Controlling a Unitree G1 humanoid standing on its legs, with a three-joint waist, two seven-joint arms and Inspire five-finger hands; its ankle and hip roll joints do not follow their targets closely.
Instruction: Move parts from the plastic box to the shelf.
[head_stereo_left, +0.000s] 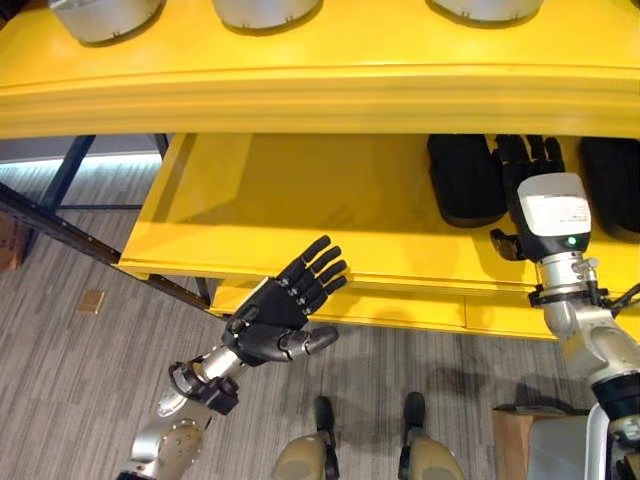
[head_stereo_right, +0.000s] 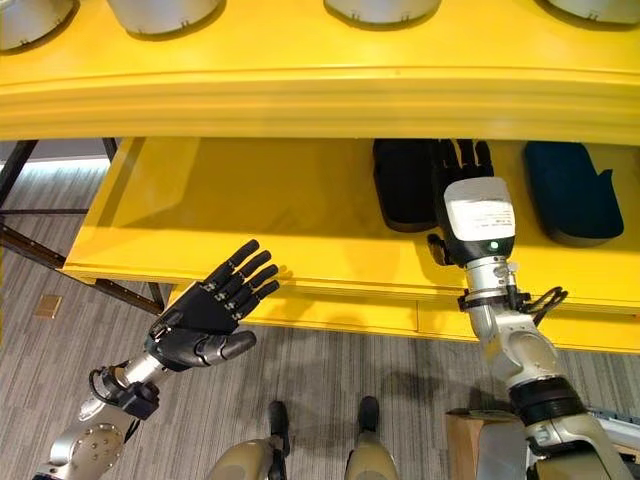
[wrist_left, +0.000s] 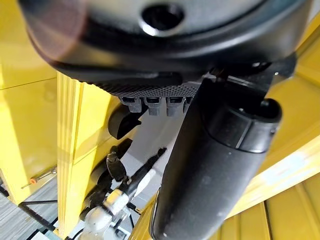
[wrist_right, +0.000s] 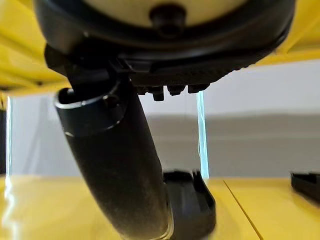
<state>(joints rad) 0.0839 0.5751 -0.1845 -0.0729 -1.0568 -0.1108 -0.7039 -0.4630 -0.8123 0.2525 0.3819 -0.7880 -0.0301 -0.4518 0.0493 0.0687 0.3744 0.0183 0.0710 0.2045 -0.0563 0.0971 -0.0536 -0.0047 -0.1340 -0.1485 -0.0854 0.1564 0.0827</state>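
Note:
The yellow shelf (head_stereo_left: 300, 200) has a middle tier holding black parts: one (head_stereo_left: 465, 180) left of my right hand and one (head_stereo_left: 612, 185) at the far right. My right hand (head_stereo_left: 530, 160) reaches in over that tier between them, open with its fingers straight. In the right wrist view its thumb (wrist_right: 115, 165) ends beside a black part (wrist_right: 192, 202) lying on the shelf board. My left hand (head_stereo_left: 285, 310) hovers open and empty in front of the tier's front edge, fingers spread towards the shelf.
Grey round parts (head_stereo_left: 100, 15) stand in a row on the top tier. A dark metal frame (head_stereo_left: 60, 215) runs along the left over grey carpet. A cardboard box (head_stereo_left: 512, 440) sits at the lower right. The middle tier's left half is bare.

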